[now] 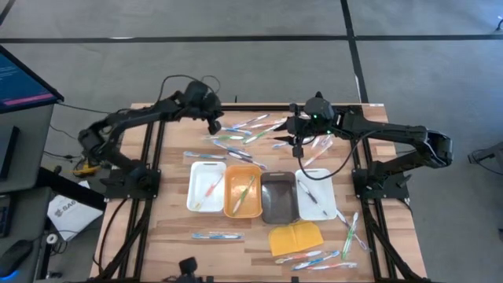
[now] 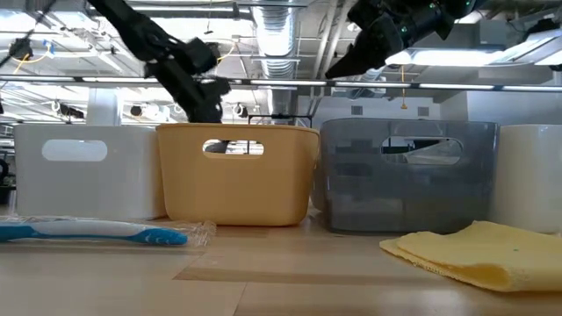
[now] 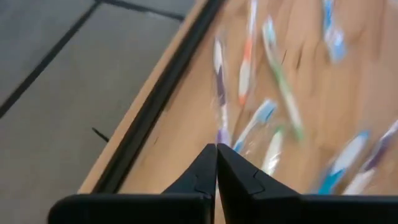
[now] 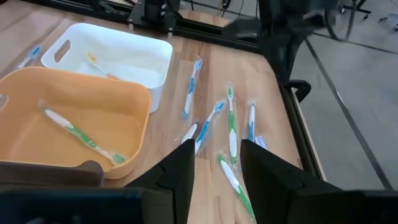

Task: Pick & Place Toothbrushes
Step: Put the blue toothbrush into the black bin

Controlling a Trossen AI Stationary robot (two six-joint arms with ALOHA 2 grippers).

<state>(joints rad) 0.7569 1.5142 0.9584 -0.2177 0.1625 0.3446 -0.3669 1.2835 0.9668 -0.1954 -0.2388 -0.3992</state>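
Toothbrushes [image 1: 250, 130]: thin sticks w/ bristle heads, most in clear wrap, handles green, blue, orange, white; main scatter lies on the wood table [image 1: 165, 228] at the far edge, between the two arms. Others: one w/ pink-orange handle in the white tray [image 1: 206, 186] at left; one green-and-white toothbrush [image 4: 83, 138] lying diagonal in the orange tray [image 1: 242, 191]; one in the right white tray [image 1: 316, 198]. Grey tray [image 1: 278, 197] sits between orange and right white; contents not clear. More brushes on bare wood: one pair near the front left [image 1: 218, 235], a few by the yellow pad [image 1: 295, 237] at front right, a couple at the right edge [image 1: 350, 228]. In the low view a blue-and-white wrapped brush [image 2: 92, 231] lies flat in front of the white tray. Left gripper [image 1: 214, 123]: raised over the far-left end of the scatter, fingers [image 3: 205, 171] pressed together, nothing between them. Right gripper [image 1: 298, 148]: above the right side of the scatter, fingers [image 4: 180, 167] a narrow gap apart, nothing held as far as visible. Wrist view blurred on left arm; brush detail there not readable.
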